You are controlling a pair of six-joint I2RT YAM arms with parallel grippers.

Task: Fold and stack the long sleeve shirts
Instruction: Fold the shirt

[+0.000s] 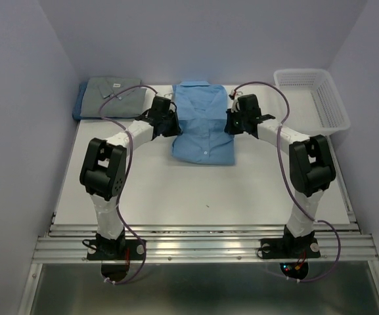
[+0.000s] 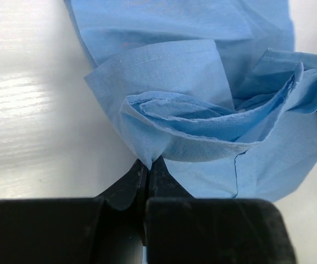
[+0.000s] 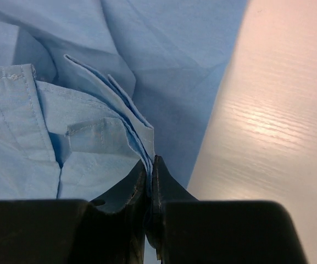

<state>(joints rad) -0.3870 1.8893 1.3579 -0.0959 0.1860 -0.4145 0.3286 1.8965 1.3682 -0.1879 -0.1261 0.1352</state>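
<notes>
Holds the light blue shirt [image 1: 203, 131] at both sides, in the middle of the smooth white surface [image 1: 202, 190]. Pinches its left edge with the left pincer [image 2: 147, 165], black and hard, closed tight on a soft bunch of thin cloth that curls into wrinkly, curvy layers. Pinches its right edge with the right pincer [image 3: 150, 160], closed tight too, on a few flat folded layers next to a stitched hem. Looks like a neat rectangle from above, with the collar at the far end and tiny buttons down the front. Shows, at the far left and well apart, the grey shirt [image 1: 113, 92], folded flat with a white neck label, lying on top of the darker blue shirt [image 1: 79, 108]. Shows, at the far right, a white plastic basket [image 1: 311, 73], box-shaped and full of little holes.
</notes>
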